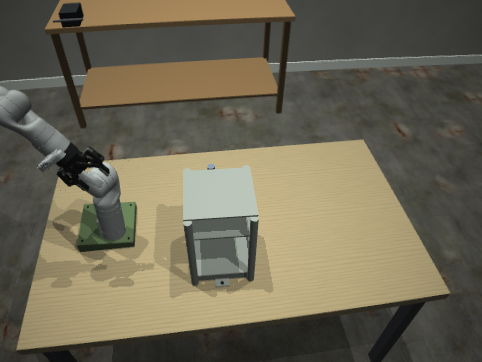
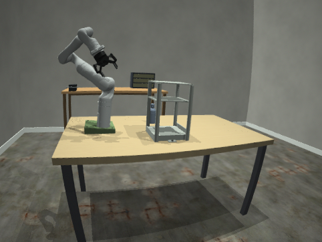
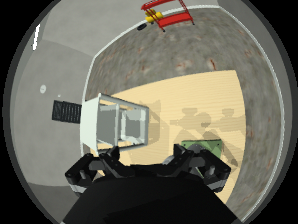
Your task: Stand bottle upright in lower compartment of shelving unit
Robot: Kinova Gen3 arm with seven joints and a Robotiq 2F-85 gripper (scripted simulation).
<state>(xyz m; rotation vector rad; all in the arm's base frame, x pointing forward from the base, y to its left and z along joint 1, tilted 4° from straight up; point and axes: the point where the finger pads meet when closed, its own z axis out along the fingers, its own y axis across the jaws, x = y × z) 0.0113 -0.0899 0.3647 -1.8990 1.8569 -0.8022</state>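
Observation:
The blue-grey bottle (image 2: 152,115) stands upright, cap up, on the table behind the shelving unit (image 1: 218,194) (image 2: 190,111) (image 3: 89,125). In the top view only its cap (image 1: 211,166) shows past the unit's top panel; I cannot make it out in the wrist view. The lower compartment's floor (image 1: 216,264) holds nothing that I can see, and the front lip (image 1: 222,277) (image 2: 172,137) runs between the front posts. My gripper (image 1: 95,179) (image 2: 109,71) (image 3: 146,151) is open and empty, high above the table near the arm's base, well away from the bottle.
A small plate (image 1: 222,283) (image 2: 172,141) sits at the unit's front. A middle shelf (image 2: 174,99) and four posts bound the compartment. The arm's green base (image 1: 86,230) (image 2: 100,130) is left of the unit. A wooden bench (image 1: 175,15) stands behind the table.

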